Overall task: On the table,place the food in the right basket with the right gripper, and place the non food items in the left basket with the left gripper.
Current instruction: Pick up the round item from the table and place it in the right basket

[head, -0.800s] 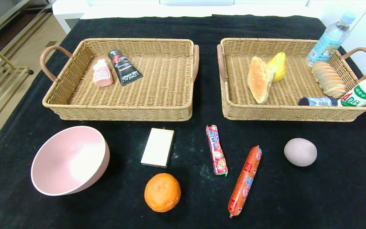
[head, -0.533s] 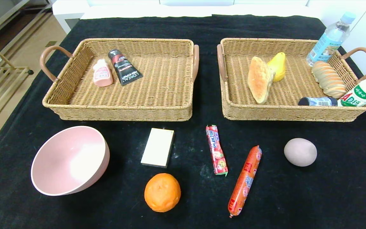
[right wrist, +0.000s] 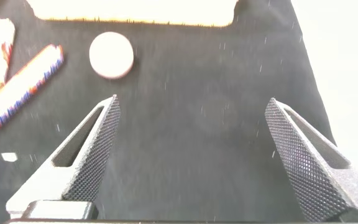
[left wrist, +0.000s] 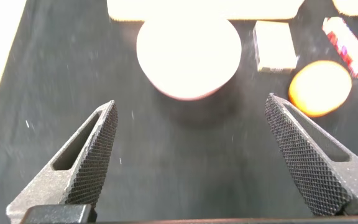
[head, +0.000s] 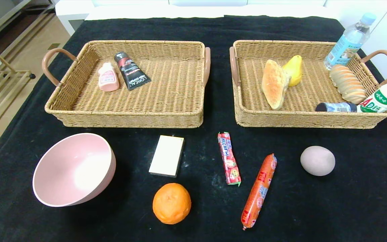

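Two baskets sit side by side on the black table [head: 348, 201]: the left basket [head: 126, 114] holds one pink bottle [head: 108, 78] and one black tube [head: 131, 71], and the right basket [head: 309, 118] holds two breads, one yellow pear [head: 294, 69] and three bottles. In front of the baskets, going left to right, lie one pink bowl [head: 74, 169], one white block [head: 166, 155], one orange [head: 171, 203], one candy stick [head: 228, 158], one sausage [head: 258, 191] and one grey egg [head: 317, 160]. The left gripper [left wrist: 191, 155] hangs over the table near the bowl and the right gripper [right wrist: 191, 155] hangs near the egg, both with fingers spread wide and holding nothing.
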